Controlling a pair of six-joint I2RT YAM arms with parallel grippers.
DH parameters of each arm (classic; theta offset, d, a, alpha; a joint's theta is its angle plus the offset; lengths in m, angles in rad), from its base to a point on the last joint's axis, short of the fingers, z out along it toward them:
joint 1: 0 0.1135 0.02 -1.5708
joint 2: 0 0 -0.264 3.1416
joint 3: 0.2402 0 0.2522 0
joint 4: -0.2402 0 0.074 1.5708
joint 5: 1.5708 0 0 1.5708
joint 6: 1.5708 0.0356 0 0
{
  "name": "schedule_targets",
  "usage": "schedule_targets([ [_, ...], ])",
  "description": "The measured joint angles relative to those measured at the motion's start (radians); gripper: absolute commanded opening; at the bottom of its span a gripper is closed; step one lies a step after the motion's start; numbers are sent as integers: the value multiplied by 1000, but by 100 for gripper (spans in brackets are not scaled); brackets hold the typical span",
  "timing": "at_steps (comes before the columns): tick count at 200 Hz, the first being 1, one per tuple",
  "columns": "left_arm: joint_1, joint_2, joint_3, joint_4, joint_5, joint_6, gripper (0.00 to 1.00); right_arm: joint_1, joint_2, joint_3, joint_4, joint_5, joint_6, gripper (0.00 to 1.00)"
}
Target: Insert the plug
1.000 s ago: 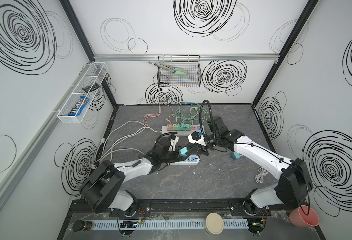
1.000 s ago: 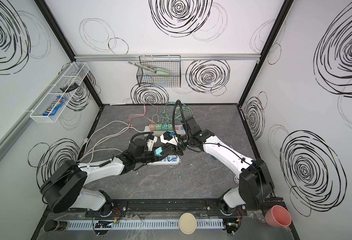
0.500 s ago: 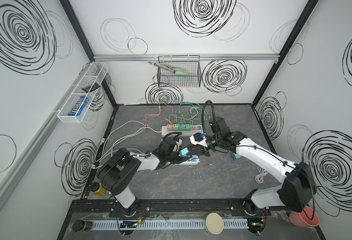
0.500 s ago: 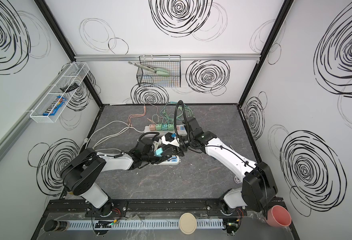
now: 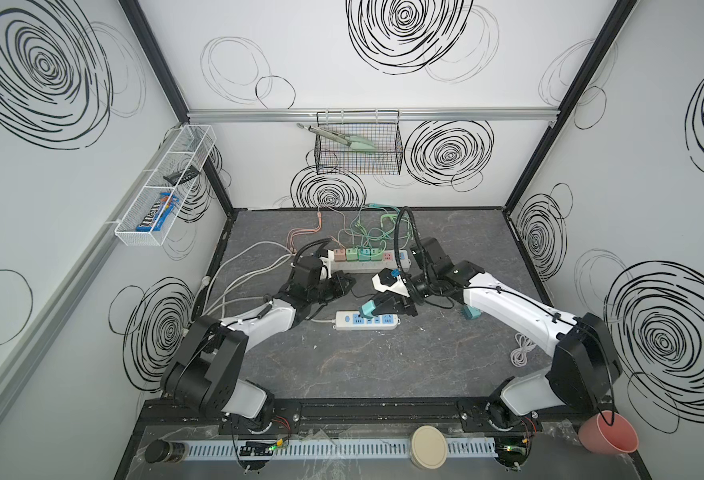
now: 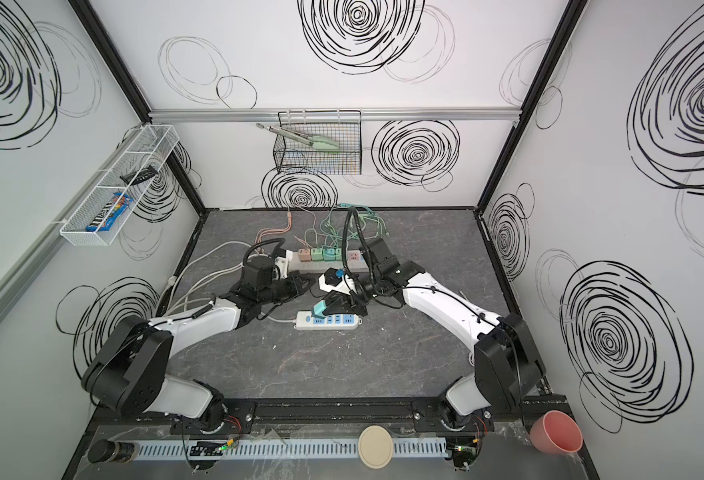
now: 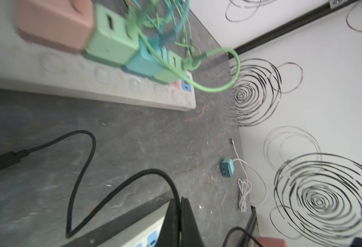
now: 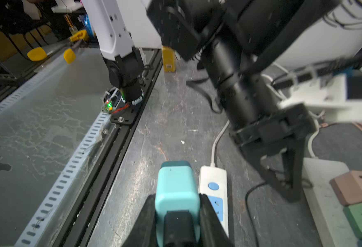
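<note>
Grey tabletop [image 5: 342, 365] bears power strip [image 5: 387, 321] amid swirl-painted walls [image 5: 321, 50].

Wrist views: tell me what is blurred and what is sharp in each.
Left wrist view: the pink adapter and green adapters close to the lens are smeared, while the far wall spirals are crisp. Right wrist view: the teal plug is sharp; the left gripper is softly blurred.

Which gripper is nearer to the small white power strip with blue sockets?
Right. The right gripper, shut on the teal block-shaped plug, is directly above the small white power strip, near its switch end. The left gripper, shut, sits apart from it, toward the back.
</note>
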Motion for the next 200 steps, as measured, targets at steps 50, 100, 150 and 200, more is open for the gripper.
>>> schedule_targets([
  [50,202,-274,40,-157,-169,113,0,106,152,115,-117,201,-23,0],
  [100,248,-401,60,-297,-222,198,0,195,314,324,-228,439,5,0],
  [150,247,-417,60,-368,-214,226,0,243,451,461,-368,644,50,0],
  [200,230,-414,60,-396,-210,238,0,248,461,471,-407,684,57,0],
])
